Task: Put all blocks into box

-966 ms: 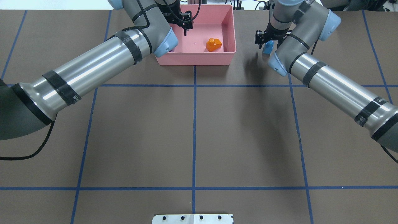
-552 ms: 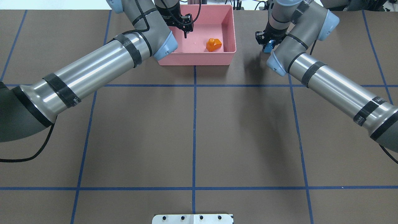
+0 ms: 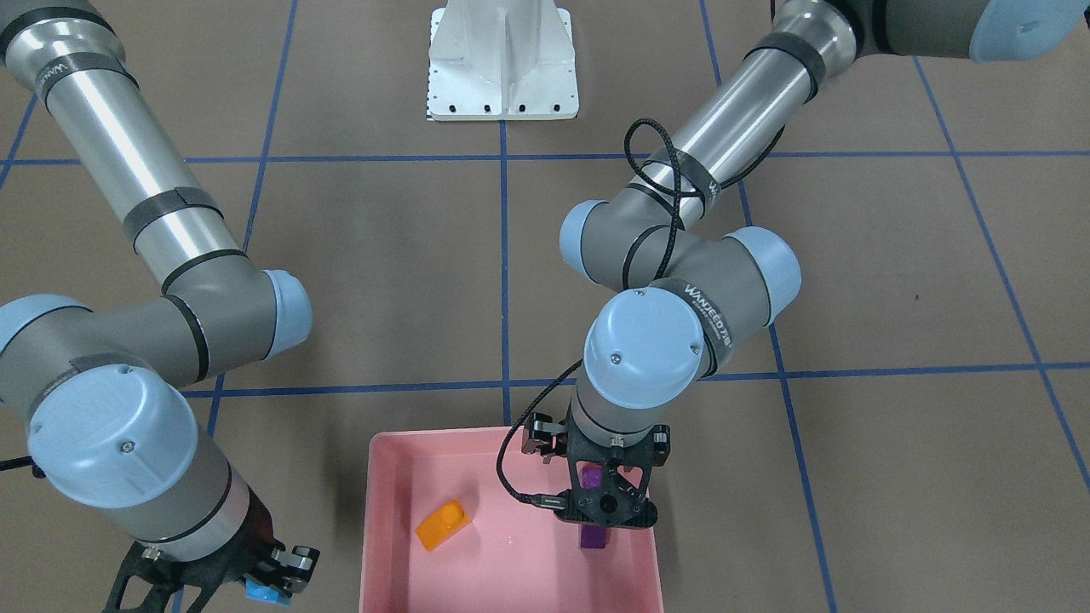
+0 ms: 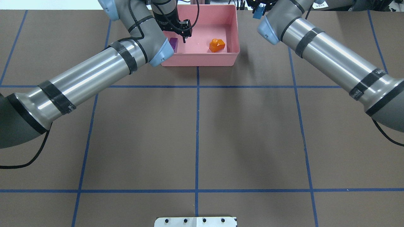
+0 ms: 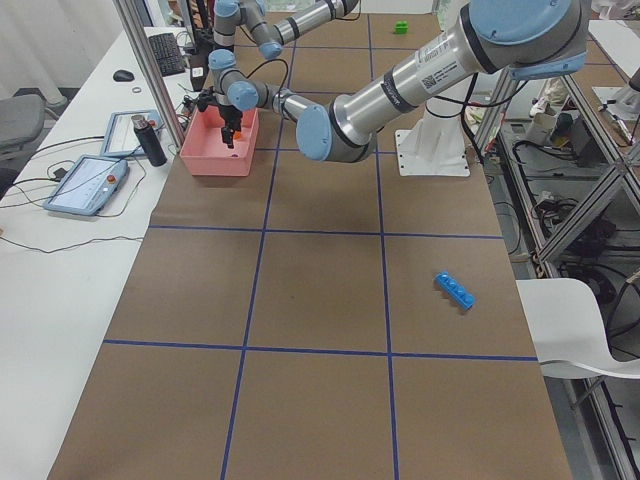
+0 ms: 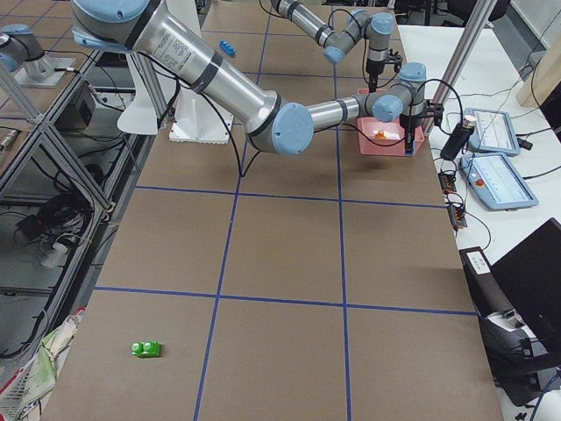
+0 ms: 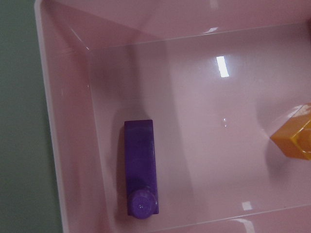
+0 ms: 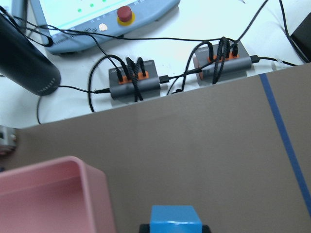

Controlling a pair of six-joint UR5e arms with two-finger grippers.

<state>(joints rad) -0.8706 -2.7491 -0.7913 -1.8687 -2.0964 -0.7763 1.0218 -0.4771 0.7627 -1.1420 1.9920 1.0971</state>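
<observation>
Along the far edge of the worktop (image 4: pixel 246 142) sits the pink box (image 4: pixel 199 60), and we count two of the five blocks on its floor. The orange block (image 4: pixel 217 45) looks tipped and lies near the box's right-hand wall as the overhead view shows it. It is well apart from the purple block (image 7: pixel 140 167), which lies flat on its side just beside the opposite wall. Nothing else shows inside the box.

Our left pincer (image 4: pixel 184 35) hangs above the purple block with nothing in it. No finger shows in its wrist view, so we judge its jaws spread wide. Our right pincer (image 3: pixel 268 586) is clamped on the small blue cube (image 8: pixel 176 219) and carries it clear of the worktop. The cube is just beside the box but outside its rim, so that block is not yet in.

Two blocks lie out on the worktop, well apart from the box and from each other. The green block (image 6: pixel 146 349) is toward our right end and the long blue block (image 5: pixel 455 290) toward our left end. We judge the task a little under half done: two in, one in hand, two to fetch.
</observation>
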